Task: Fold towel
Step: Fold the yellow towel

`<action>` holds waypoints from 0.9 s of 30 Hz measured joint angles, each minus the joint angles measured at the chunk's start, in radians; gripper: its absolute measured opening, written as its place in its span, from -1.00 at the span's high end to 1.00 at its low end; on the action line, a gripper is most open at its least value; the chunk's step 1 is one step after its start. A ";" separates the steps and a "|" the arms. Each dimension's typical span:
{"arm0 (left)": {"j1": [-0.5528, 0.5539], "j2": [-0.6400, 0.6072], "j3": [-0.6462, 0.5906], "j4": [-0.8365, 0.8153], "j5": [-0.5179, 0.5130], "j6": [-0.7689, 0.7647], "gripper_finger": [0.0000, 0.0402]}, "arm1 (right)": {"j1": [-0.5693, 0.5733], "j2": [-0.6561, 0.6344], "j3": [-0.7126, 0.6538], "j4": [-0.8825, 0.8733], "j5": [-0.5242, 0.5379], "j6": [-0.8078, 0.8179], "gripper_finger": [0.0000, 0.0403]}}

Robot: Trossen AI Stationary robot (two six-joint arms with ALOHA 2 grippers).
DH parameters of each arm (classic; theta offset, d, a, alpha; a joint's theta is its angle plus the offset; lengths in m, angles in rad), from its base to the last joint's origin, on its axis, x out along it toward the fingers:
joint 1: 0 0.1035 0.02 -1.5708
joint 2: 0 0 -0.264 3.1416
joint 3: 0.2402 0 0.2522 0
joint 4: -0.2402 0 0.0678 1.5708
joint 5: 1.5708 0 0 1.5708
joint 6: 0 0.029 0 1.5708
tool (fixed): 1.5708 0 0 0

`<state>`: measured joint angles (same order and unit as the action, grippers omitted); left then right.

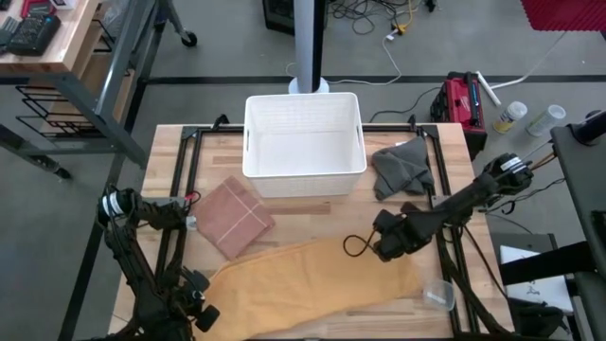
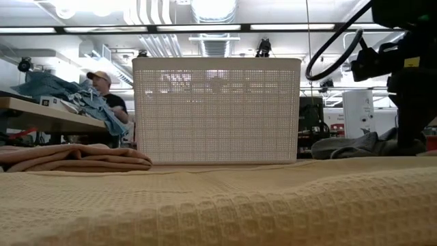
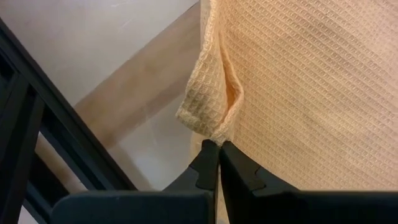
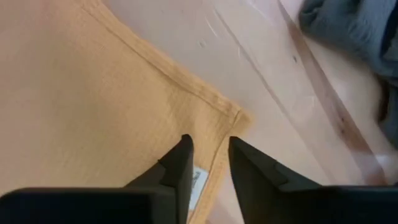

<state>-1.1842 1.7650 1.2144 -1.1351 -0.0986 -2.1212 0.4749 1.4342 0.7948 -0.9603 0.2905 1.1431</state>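
Observation:
A yellow waffle-weave towel (image 1: 322, 279) lies spread across the near half of the table, and in the low view the towel (image 2: 218, 205) fills the foreground. My left gripper (image 1: 201, 313) is at the towel's far left corner, shut on it; in its wrist view the left gripper (image 3: 219, 144) meets the cloth at that corner. My right gripper (image 1: 379, 252) is over the towel's far right corner (image 4: 239, 118). There the right gripper (image 4: 208, 142) stands open, its fingers on either side of the side hem, beside a white label (image 4: 198, 180). My left gripper pinches the towel's far left corner (image 3: 211, 127) between its two shut fingers. The corner is bunched into a small fold just ahead of the fingertips. The towel beyond it lies flat on the table. My right gripper stands close over the hem; I cannot tell whether it touches the cloth.
A white basket (image 1: 303, 142) stands at the far middle of the table. A folded pinkish-brown cloth (image 1: 234, 216) lies left of it and a crumpled grey cloth (image 1: 400, 169) right of it. A clear cup (image 1: 438, 295) sits at the towel's near right end.

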 joint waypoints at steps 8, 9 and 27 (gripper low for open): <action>-0.002 0.000 0.001 -0.006 -0.010 -0.003 1.00 | 0.077 0.000 0.000 0.001 0.032 0.093 0.29; -0.003 0.000 0.001 -0.011 -0.013 -0.007 1.00 | 0.085 0.000 0.000 0.002 0.043 0.104 0.27; -0.004 0.001 -0.001 -0.140 -0.072 -0.051 0.37 | 0.099 0.001 0.000 0.064 0.157 0.128 0.17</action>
<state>-1.1881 1.7660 1.2130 -1.2747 -0.1703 -2.1727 0.5739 1.4349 0.7952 -0.8964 0.4480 1.2707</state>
